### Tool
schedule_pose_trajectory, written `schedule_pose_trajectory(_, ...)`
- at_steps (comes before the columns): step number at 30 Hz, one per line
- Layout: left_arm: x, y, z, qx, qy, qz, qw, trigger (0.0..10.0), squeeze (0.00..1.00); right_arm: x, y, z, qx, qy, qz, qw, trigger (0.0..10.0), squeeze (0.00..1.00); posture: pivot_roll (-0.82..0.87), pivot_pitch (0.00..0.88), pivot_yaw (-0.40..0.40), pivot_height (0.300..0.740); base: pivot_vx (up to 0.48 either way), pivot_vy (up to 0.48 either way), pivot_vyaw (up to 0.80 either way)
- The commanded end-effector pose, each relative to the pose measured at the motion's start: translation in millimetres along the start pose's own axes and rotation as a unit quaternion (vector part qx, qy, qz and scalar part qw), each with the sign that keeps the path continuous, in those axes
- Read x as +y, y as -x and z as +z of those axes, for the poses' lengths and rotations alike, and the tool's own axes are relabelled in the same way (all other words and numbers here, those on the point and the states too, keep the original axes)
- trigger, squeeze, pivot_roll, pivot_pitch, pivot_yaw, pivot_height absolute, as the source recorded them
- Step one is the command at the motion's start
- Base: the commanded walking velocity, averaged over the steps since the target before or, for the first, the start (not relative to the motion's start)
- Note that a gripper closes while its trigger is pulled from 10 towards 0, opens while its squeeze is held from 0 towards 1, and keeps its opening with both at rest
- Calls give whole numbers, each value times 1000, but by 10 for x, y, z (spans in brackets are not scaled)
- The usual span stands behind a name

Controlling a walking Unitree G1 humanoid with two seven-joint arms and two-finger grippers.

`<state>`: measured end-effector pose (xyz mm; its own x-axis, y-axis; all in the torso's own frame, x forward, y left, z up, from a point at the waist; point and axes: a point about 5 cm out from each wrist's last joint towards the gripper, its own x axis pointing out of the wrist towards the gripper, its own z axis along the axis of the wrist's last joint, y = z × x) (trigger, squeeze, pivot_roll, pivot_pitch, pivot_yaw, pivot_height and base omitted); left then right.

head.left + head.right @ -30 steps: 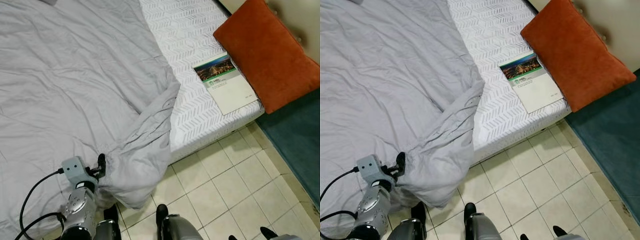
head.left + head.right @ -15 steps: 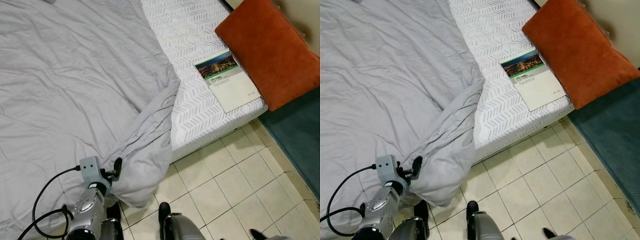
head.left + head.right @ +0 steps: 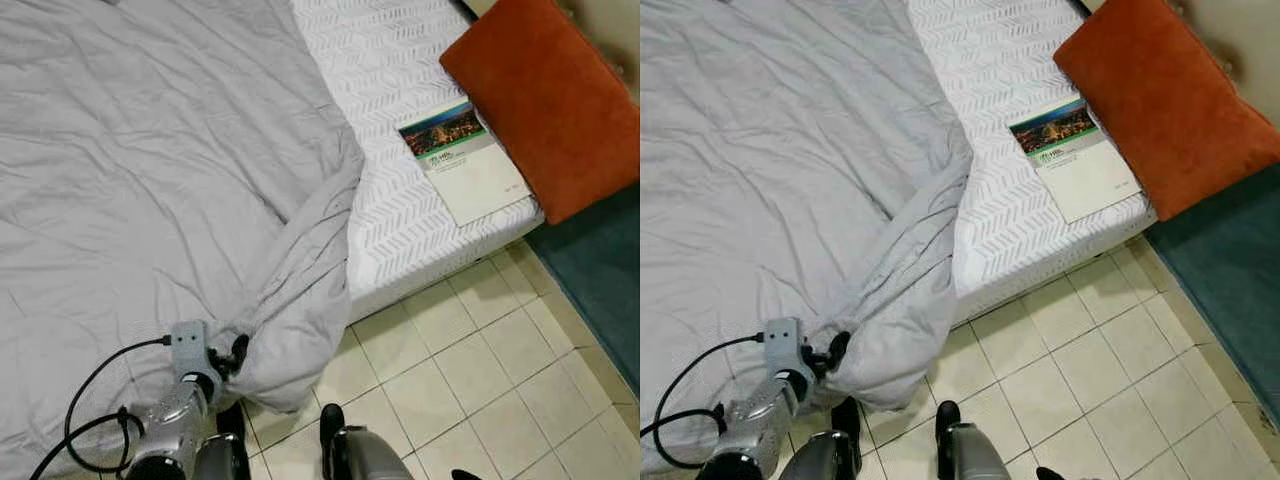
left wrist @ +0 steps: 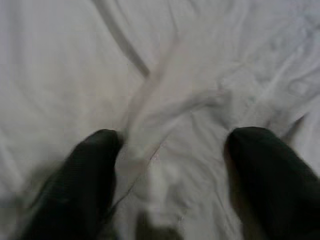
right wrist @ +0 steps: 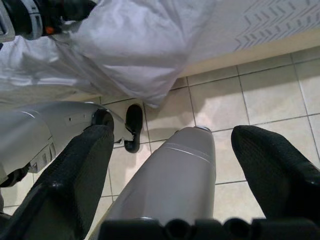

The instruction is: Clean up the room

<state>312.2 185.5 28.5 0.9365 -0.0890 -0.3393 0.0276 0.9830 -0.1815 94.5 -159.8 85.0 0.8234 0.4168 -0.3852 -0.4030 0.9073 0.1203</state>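
Observation:
A crumpled grey duvet [image 3: 150, 180] covers most of the bed, and one corner [image 3: 300, 320] hangs over the near edge toward the tiles. My left gripper [image 3: 237, 352] presses into that hanging fold at the lower left. In the left wrist view its two black fingers [image 4: 95, 170] stand wide apart, open, with bunched grey fabric [image 4: 175, 110] between them. My right gripper [image 5: 172, 145] hangs low and open above my own leg and the floor. A booklet [image 3: 465, 160] and an orange pillow [image 3: 545, 100] lie on the bare white mattress [image 3: 400, 190].
Beige floor tiles [image 3: 470, 370] run along the bed's near side. A teal wall rises at the right beyond the pillow. My black feet [image 3: 328, 425] stand close to the bed's edge, and a black cable [image 3: 95, 385] loops from my left wrist.
My left gripper has moved right and down along the bed's edge, into the hanging duvet fold. The camera has shifted slightly; the duvet corner is bunched more tightly.

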Motion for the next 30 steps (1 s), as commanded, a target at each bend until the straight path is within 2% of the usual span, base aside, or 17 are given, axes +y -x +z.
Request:
schedule_pose_trajectory(1,6,68,-294,66,2,6,998,0,0,17,68,-111,33,-7,1,999,10000,0,-355,555,-144,740,0,0,0)
schedule_pose_trajectory(5,-44,24,-284,82,-6,-4,997,0,0,14,81,-114,36,-6,-3,999,10000,0,-366,556,-143,740,0,0,0)
schedule_pose_trajectory(8,-80,26,-323,97,-37,-17,994,0,0,22,95,-122,37,-6,-5,999,10000,0,-368,558,-137,740,0,0,0)
schedule_pose_trajectory(12,-82,26,-333,102,-56,-19,993,0,0,37,102,-128,39,-7,-7,999,10000,0,-370,561,-133,740,0,0,0)
schedule_pose_trajectory(20,-229,-39,-224,65,-72,-41,994,0,0,-4,23,-135,28,-8,-22,999,10000,0,-360,527,-105,740,0,0,0)
schedule_pose_trajectory(21,-258,-41,-204,49,-63,-48,996,0,0,-27,-43,-142,21,-10,-27,999,10000,0,-347,460,-61,740,0,0,0)
schedule_pose_trajectory(23,-291,-41,-190,36,-57,-56,996,0,0,-48,-103,-144,14,-11,-31,999,10000,0,-346,444,-53,740,0,0,0)
schedule_pose_trajectory(24,-400,-42,-165,12,-59,-79,995,0,0,-120,-269,-122,-8,-12,-49,999,10000,0,-333,341,1,740,0,0,0)
schedule_pose_trajectory(27,-562,-86,-79,-8,-68,-110,992,0,0,-240,-443,-42,-42,-9,-78,996,10000,0,-338,252,57,740,0,0,0)
schedule_pose_trajectory(29,-611,-107,-38,-13,-71,-118,990,0,0,-283,-480,-24,-50,-8,-88,995,10000,0,-340,238,66,740,0,0,0)
schedule_pose_trajectory(30,-704,-150,24,-14,-74,-127,989,0,0,-364,-526,0,-63,-8,-108,992,10000,0,-342,207,81,740,0,0,0)
